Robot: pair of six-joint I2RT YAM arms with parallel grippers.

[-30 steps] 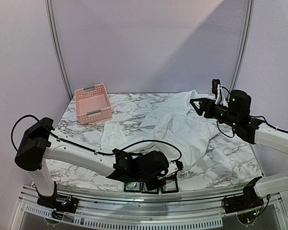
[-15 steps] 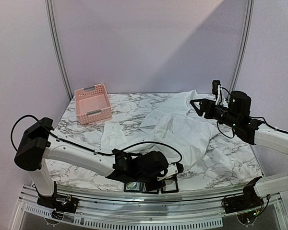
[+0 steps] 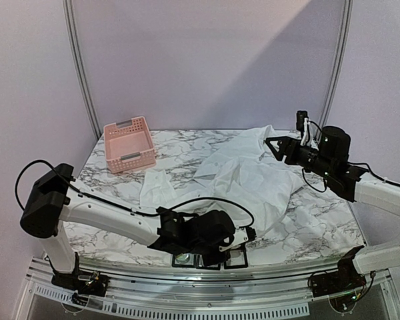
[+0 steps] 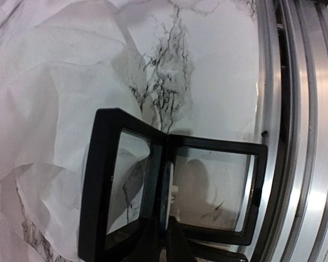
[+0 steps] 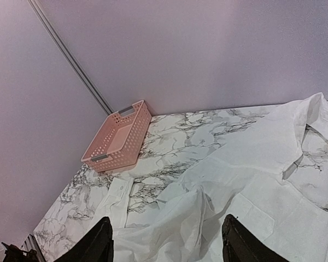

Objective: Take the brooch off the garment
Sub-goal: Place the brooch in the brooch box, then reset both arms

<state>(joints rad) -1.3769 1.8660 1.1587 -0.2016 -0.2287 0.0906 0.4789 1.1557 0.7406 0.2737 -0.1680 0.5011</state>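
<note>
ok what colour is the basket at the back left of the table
The basket is pink; the right wrist view shows it best.

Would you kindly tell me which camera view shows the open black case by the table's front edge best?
The left wrist view: the black case fills it, lying open, both clear-windowed halves plain. The top external view shows only bits of its frame beneath the left arm; the right wrist view does not show it.

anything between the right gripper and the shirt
Nothing visible. The right gripper hangs open above the garment's far right part, and between its fingers the wrist view shows only bare white fabric. The pink basket sits well off to the left.
</note>
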